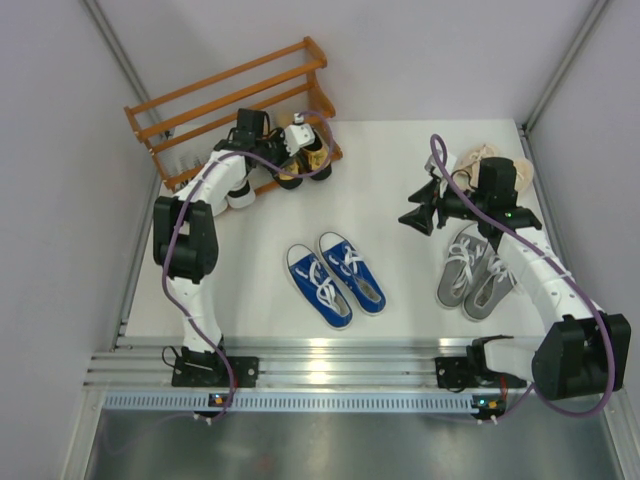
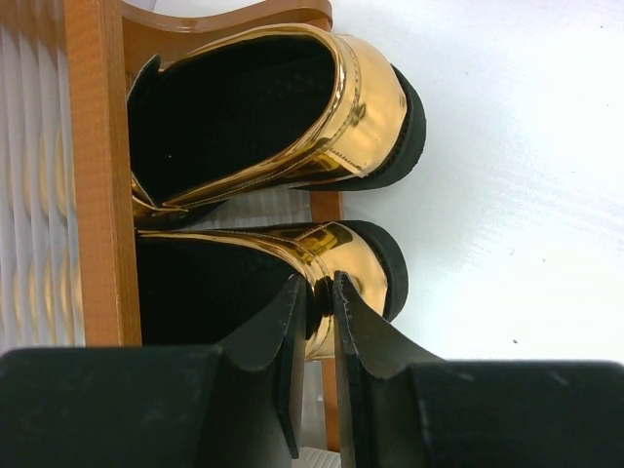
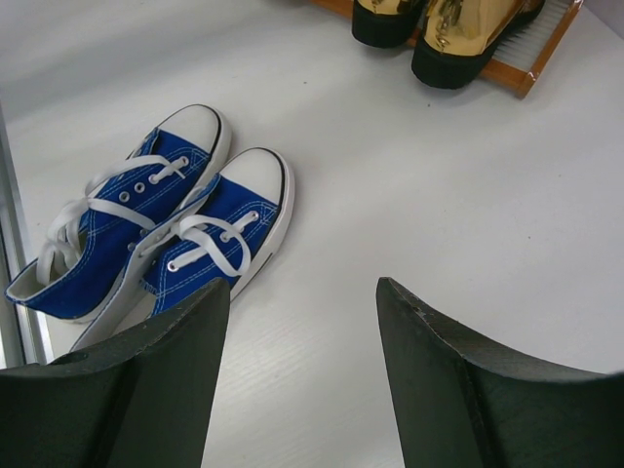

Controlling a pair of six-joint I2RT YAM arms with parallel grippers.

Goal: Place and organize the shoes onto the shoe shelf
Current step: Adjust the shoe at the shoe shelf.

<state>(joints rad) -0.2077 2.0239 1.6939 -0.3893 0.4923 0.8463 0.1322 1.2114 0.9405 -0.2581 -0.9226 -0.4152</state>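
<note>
The gold loafers (image 2: 363, 97), mirror-shiny with black soles, sit on the lowest slats of the shoe shelf (image 1: 230, 85), and the left gripper (image 2: 320, 285) is pinched on one heel rim. Blue canvas sneakers (image 1: 335, 278), grey sneakers (image 1: 475, 275) and beige lace-ups (image 1: 480, 155) lie unshelved on the table (image 1: 400, 180). The right gripper (image 3: 302, 288) hangs open and empty.

Left arm (image 1: 215, 178) and right arm (image 1: 535, 265) are both showing white links between bulky black joints. A purple cable (image 1: 436, 152) is trailing along each arm, bowing loose near the wrist. Black bases (image 1: 200, 366) are carrying them. A small green light (image 1: 508, 213) is glowing on the right arm. Left gripper (image 2: 322, 292) and right gripper (image 3: 302, 288) are showing matte black wedge-shaped fingers (image 3: 439, 370), their edges looking faintly scuffed.
</note>
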